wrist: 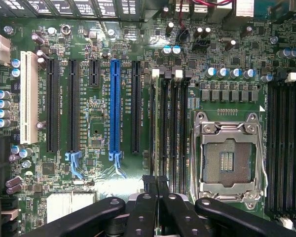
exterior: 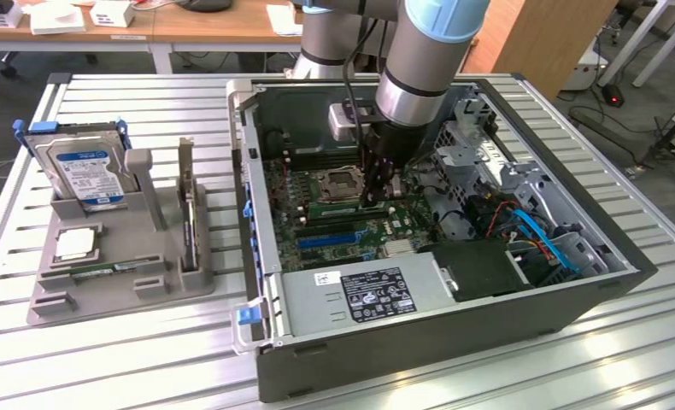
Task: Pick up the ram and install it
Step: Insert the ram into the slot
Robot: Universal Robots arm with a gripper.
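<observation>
Two fingertips (wrist: pixel 149 183) pressed together on the thin ram stick, the gripper (wrist: pixel 155 185) hangs over the memory slots (wrist: pixel 170 128) beside the processor socket (wrist: pixel 227 160); another stick (exterior: pixel 108 271) seems to lie in the grey tray (exterior: pixel 115 299), well apart.

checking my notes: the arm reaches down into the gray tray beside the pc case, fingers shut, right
Not the tray: the gripper reaches down into the open pc case, over the motherboard, as the exterior view shows. Its fingers are shut, as said.

Place: robotics lab or workshop;
Evidence: robot arm (exterior: pixel 423 60) over an open computer case (exterior: pixel 429 342) on a slatted metal tabletop (exterior: pixel 109 367);
Nearby: grey parts fixture (exterior: pixel 121 286);
Background: wooden desks (exterior: pixel 201 26)
</observation>
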